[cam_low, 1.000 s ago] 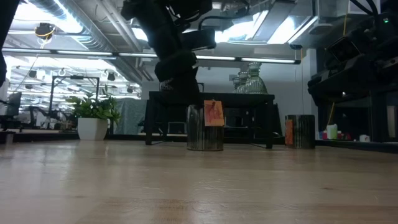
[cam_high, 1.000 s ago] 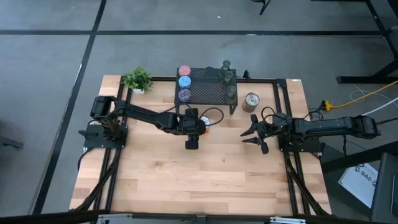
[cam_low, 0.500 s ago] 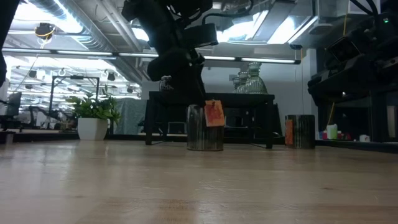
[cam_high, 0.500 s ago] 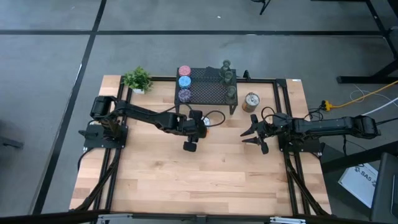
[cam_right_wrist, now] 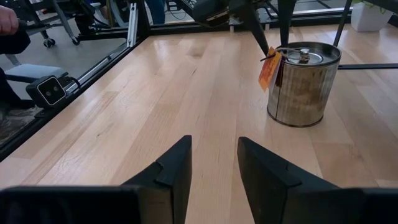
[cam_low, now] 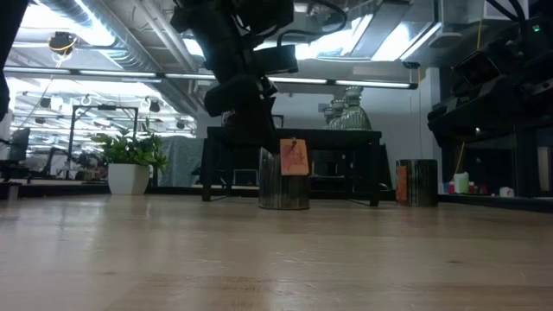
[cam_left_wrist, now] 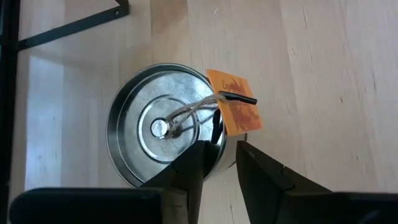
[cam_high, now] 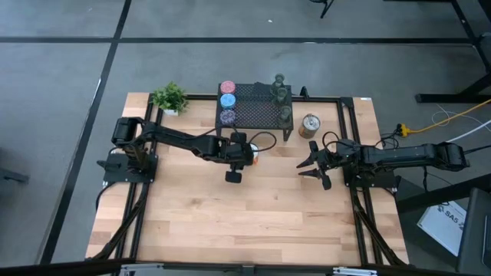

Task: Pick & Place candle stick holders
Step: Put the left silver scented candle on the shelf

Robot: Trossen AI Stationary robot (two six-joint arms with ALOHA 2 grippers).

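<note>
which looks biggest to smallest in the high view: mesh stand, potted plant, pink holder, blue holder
1. black mesh stand, clearly largest
2. potted plant
3. pink holder and blue holder look the same size, so no ranking between them

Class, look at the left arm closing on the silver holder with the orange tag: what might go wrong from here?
1. The left end effector pinches only the rim of the silver holder, so it may tilt or slip when lifted.
2. The orange tag and its string lie right by the fingers and could get caught.
3. The black mesh stand is close behind; a swing could hit it.
</note>
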